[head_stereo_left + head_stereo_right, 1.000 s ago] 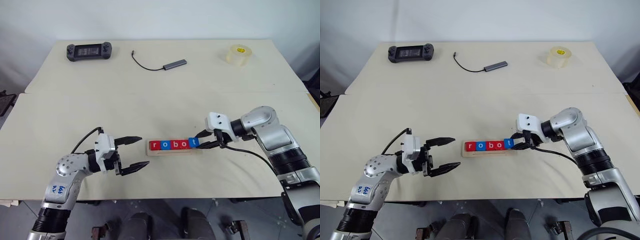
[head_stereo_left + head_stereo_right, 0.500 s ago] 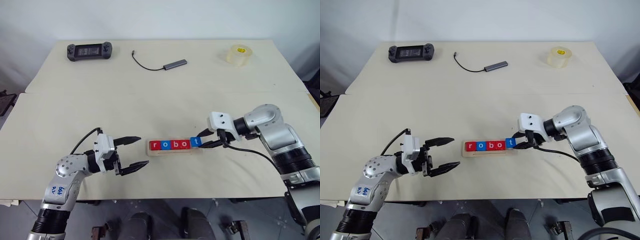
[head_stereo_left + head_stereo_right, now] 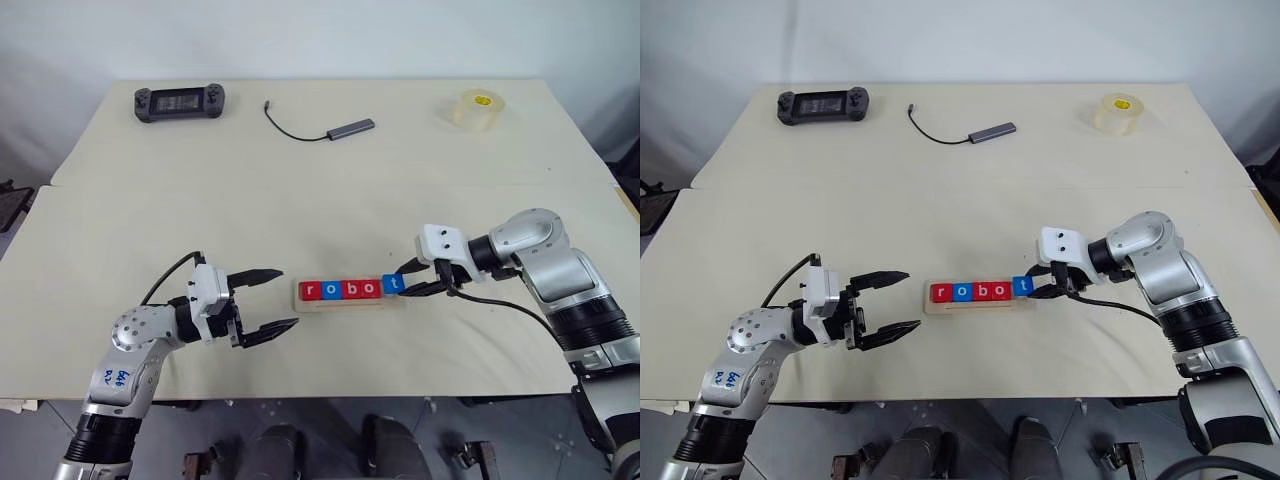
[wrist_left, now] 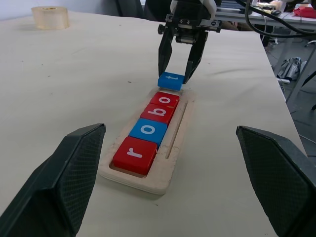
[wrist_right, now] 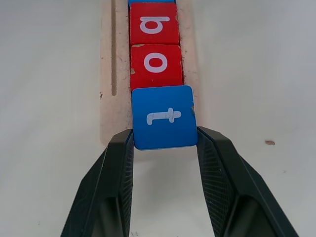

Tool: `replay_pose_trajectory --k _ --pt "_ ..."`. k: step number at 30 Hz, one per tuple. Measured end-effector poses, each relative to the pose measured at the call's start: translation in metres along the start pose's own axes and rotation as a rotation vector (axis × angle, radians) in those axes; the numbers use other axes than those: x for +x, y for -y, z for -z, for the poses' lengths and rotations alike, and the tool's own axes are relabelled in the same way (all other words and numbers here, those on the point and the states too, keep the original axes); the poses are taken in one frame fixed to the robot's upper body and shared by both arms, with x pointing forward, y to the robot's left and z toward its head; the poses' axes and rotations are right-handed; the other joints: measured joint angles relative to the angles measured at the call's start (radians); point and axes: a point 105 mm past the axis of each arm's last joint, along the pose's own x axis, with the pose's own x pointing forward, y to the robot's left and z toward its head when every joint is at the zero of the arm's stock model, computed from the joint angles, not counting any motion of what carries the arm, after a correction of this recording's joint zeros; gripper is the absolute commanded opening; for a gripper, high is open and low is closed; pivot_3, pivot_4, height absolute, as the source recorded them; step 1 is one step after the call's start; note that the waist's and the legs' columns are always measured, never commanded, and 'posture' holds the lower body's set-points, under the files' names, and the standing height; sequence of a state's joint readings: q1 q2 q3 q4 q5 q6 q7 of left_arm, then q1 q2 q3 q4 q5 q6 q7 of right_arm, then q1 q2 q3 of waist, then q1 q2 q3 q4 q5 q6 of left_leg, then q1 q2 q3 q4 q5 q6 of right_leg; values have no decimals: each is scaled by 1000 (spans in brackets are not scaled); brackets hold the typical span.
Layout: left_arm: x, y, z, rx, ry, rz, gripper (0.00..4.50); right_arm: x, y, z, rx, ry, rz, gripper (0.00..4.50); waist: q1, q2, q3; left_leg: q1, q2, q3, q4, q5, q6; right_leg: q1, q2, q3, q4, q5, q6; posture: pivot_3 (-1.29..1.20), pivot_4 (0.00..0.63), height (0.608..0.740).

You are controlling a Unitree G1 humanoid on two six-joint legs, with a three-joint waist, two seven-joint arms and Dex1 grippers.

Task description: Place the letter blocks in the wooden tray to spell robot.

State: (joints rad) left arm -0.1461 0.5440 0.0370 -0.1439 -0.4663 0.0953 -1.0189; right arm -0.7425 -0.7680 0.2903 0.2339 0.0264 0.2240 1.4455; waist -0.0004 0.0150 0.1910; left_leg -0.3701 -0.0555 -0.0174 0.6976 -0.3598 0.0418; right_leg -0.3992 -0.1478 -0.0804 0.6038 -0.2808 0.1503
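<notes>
Grippers are working at the near side of the table, closest to the robot. The left gripper is hovering near the front edge, just to the left of the wooden tray, with its two black fingers spread wide apart and nothing between them. The tray is lying lengthwise across the near middle of the table. Four letter blocks are sitting in it side by side: a red r, a blue o, a red b and a red o, reading left to right from the robot's side.

The right gripper is reaching in from the right and is clamping the blue t block between its two fingers by the block's side edges. This block is being held just above the right end of the tray, with a small gap between it and the red o next to it, and overhanging the tray's end; in the left wrist view it is standing slightly higher than its neighbours, tilted and not yet lying flat in the recess.

Farther away, along the back edge of the table, a black handheld game console is lying near the left corner. A grey adapter with a black cable is lying near the middle of that edge. A roll of clear tape is sitting toward the right corner.
</notes>
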Motion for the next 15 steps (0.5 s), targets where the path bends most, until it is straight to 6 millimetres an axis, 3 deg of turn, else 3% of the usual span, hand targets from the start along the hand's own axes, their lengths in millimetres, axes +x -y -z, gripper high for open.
replay_pose_trajectory --k 9,14,15 --pt "0 0 0 -1 0 -2 4500 3 -4 -3 9 2 -22 4471 0 0 0 0 0 0 0 0 0 0 0 0 0 0 0 0 150 740" --pt "0 0 0 -1 0 -2 4500 -5 -1 -9 35 49 1 4471 0 0 0 0 0 0 0 0 0 0 0 0 0 0 0 0 150 740" --pt "0 0 0 -1 -1 -2 4500 -10 -1 -8 40 52 10 4283 1 0 0 0 0 0 0 0 0 0 0 0 0 0 0 0 150 740"
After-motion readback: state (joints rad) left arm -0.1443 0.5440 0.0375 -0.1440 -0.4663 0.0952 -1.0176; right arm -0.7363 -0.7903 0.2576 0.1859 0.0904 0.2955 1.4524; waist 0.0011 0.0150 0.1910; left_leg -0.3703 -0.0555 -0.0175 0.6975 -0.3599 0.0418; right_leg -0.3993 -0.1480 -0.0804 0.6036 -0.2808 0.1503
